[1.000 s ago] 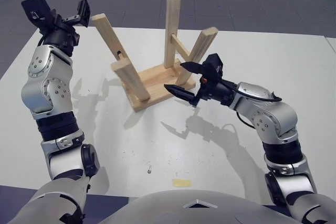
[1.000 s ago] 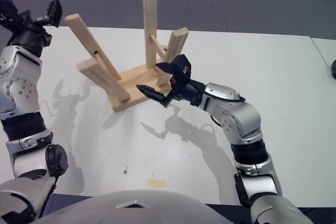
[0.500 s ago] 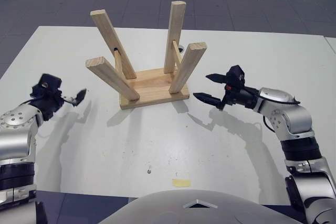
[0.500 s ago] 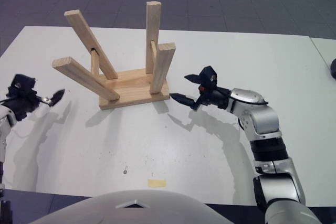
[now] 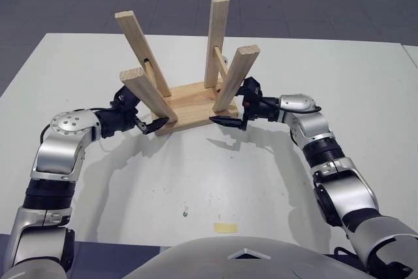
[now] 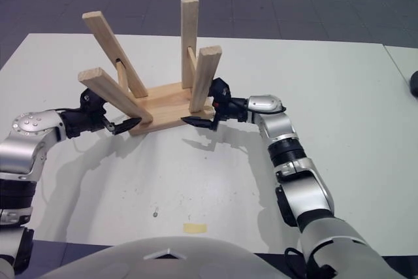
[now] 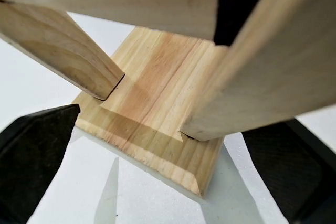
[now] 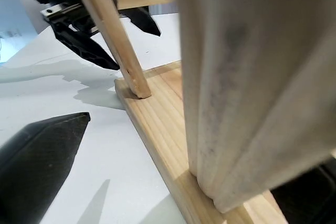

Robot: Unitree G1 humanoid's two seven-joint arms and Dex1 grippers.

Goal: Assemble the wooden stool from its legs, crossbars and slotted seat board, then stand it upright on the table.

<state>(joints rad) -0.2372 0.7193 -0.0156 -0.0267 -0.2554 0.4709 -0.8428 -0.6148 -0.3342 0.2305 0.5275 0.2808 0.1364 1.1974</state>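
Observation:
The wooden stool stands upside down, its seat board (image 5: pixel 194 101) flat on the white table (image 5: pixel 339 76) and its legs (image 5: pixel 218 38) pointing up, joined by crossbars (image 5: pixel 222 70). My left gripper (image 5: pixel 145 112) is open at the near-left corner, its fingers (image 7: pixel 31 156) on either side of the near-left leg (image 5: pixel 145 91). My right gripper (image 5: pixel 230 104) is open around the foot of the near-right leg (image 5: pixel 236 75), one finger (image 8: pixel 42 150) low beside the seat board (image 8: pixel 157 124). Neither gripper visibly presses on the wood.
A small screw-like bit (image 5: pixel 186 212) and a yellow scrap (image 5: pixel 226 228) lie near the table's front edge. A dark object (image 6: pixel 414 83) sits at the far right edge. Open tabletop lies in front of and to the right of the stool.
Both arms have closed in on the stool: the left gripper swung right to the near-left leg, the right gripper moved left to the near-right leg. The stool has turned slightly.

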